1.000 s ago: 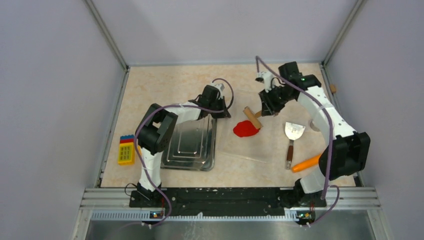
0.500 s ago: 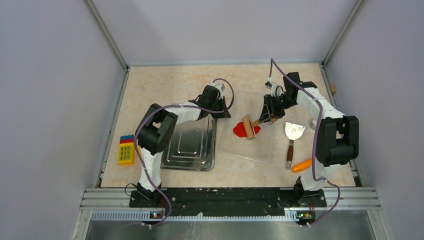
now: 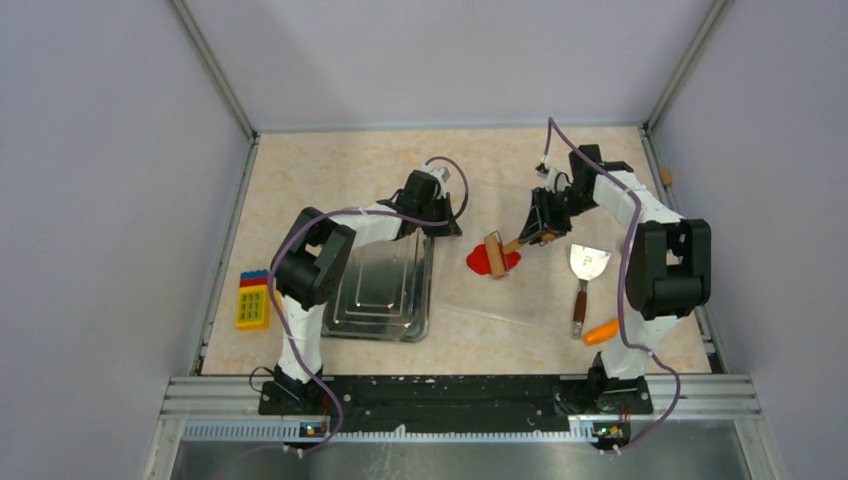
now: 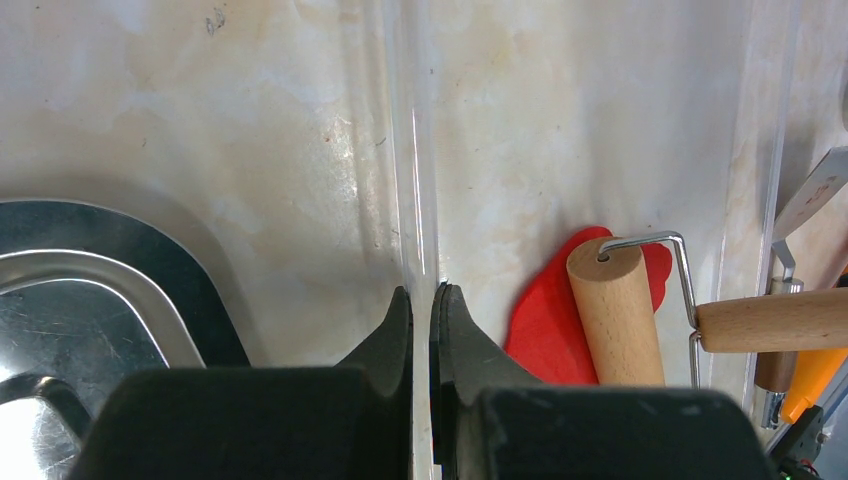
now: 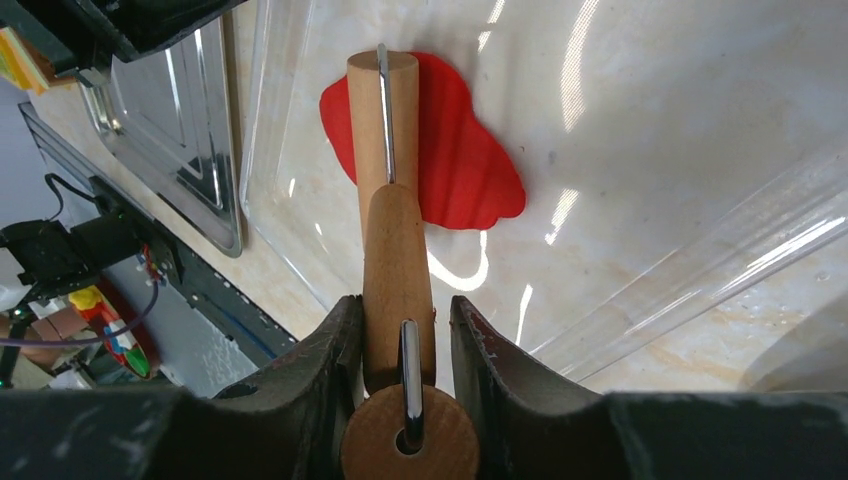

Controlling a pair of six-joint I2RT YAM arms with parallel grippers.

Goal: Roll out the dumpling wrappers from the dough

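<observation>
The dough (image 3: 477, 262) is a flat, irregular bright red sheet lying on a clear plastic sheet (image 3: 520, 292). A wooden roller (image 3: 494, 253) rests across the dough (image 5: 460, 160). My right gripper (image 5: 400, 310) is shut on the roller's wooden handle (image 5: 397, 260), just right of the dough (image 4: 545, 325) in the top view. My left gripper (image 4: 420, 292) is shut on the clear sheet's left edge (image 4: 415, 150), left of the dough. No dumpling wrappers are in view.
A metal tray (image 3: 385, 290) lies left of the clear sheet, under my left arm. A metal spatula (image 3: 585, 270) and an orange carrot (image 3: 601, 331) lie to the right. A yellow toy block (image 3: 252, 302) sits at the far left.
My right gripper has lowered the roller onto the dough's middle. The left gripper has not moved.
</observation>
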